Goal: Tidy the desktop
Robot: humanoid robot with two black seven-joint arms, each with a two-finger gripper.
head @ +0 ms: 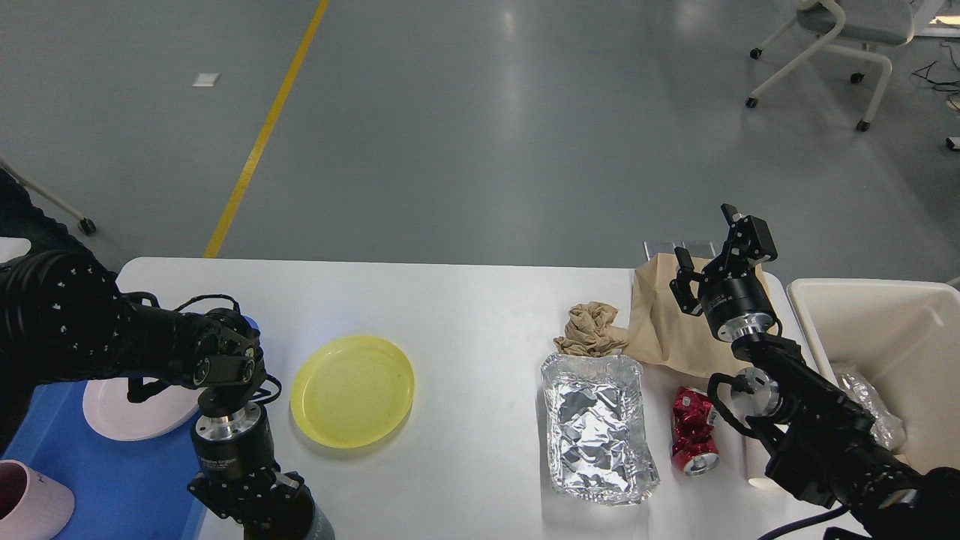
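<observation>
The white desktop [465,300] holds a yellow plate [352,390], a foil tray [596,427], a crumpled brown paper [592,330], a brown paper bag [660,330] and a crushed red can [694,431]. My left gripper [255,506] points down at the front left edge, its fingers closed around a dark cup with a grey outside [311,523], which is mostly cut off by the view's bottom edge. My right gripper [703,238] is open and empty, raised over the paper bag at the far right.
A blue tray [112,472] at the left holds a pale pink plate [127,409] and a pink cup [30,510]. A cream-white bin [885,330] at the right holds crumpled foil [862,397]. A wheeled chair [840,37] stands on the floor beyond.
</observation>
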